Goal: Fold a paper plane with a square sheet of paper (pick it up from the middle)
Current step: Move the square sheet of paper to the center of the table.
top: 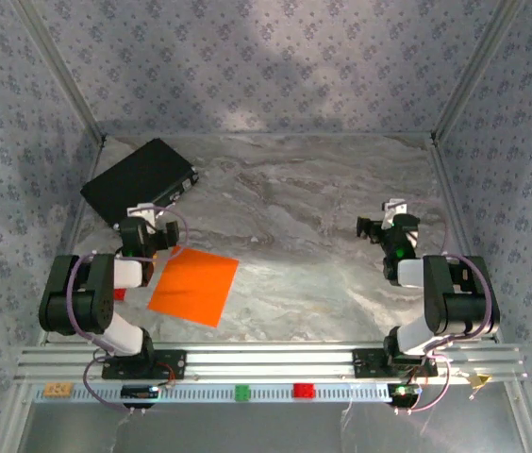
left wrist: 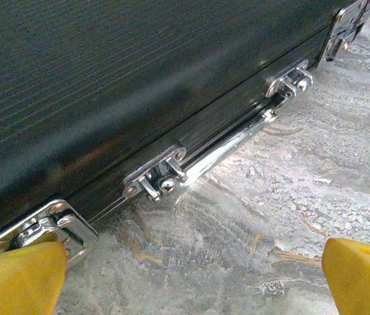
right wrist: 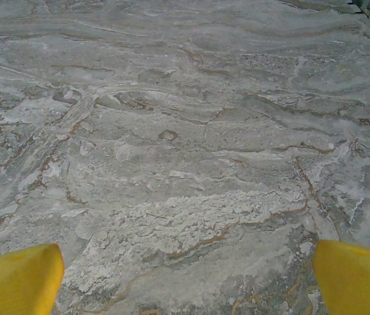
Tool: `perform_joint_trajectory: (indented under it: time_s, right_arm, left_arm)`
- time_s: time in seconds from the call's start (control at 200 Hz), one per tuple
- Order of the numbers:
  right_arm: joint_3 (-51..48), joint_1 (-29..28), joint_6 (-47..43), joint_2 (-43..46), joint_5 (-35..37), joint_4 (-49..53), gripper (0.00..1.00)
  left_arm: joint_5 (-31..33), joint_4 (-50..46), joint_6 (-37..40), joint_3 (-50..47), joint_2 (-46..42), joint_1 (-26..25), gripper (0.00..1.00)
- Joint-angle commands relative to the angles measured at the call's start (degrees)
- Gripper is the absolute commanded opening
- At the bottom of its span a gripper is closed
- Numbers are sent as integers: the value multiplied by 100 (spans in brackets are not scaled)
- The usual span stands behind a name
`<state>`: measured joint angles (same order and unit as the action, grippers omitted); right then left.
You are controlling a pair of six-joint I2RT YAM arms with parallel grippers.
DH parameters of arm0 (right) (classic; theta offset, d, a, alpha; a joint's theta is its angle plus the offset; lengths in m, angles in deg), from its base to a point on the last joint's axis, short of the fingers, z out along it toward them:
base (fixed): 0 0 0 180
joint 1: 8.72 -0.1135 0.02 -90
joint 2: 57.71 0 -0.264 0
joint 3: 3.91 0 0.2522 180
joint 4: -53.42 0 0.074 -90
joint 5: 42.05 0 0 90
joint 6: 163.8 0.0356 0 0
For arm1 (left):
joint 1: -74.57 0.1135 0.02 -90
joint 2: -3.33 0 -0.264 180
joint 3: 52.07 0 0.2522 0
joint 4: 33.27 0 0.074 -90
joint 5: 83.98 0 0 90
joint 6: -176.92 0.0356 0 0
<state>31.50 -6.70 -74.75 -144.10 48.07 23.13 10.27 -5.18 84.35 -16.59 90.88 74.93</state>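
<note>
Plainly the square sheet of paper (top: 193, 288) lies flat on the table (top: 313, 226) at five o'clock from the spread, empty jaws of the left arm (top: 77, 288), which face the black case (top: 139, 179) at twelve, while the right arm (top: 450, 293), jaws equally spread, sits well apart.

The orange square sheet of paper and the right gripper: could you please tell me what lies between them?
In the top external view, the grey marbled tabletop between the bright orange square sheet of paper and the open right gripper is bare.
</note>
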Motion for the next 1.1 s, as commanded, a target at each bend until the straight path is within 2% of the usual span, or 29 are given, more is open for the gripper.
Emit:
perform_joint_trajectory:
  time_s: [0.0, 0.9, 1.094]
  right_arm:
    - [110, 44, -89, -76, -68, -156, 99]
    - [103, 66, -72, -79, -118, -165, 99]
    - [72, -17, -171, -9, -118, -187, 99]
  left_arm:
    - [-21, 473, 115, 203, 34, 17, 100]
    - [-52, 482, 108, 189, 34, 19, 100]
    - [-116, 842, 123, -73, -130, 15, 100]
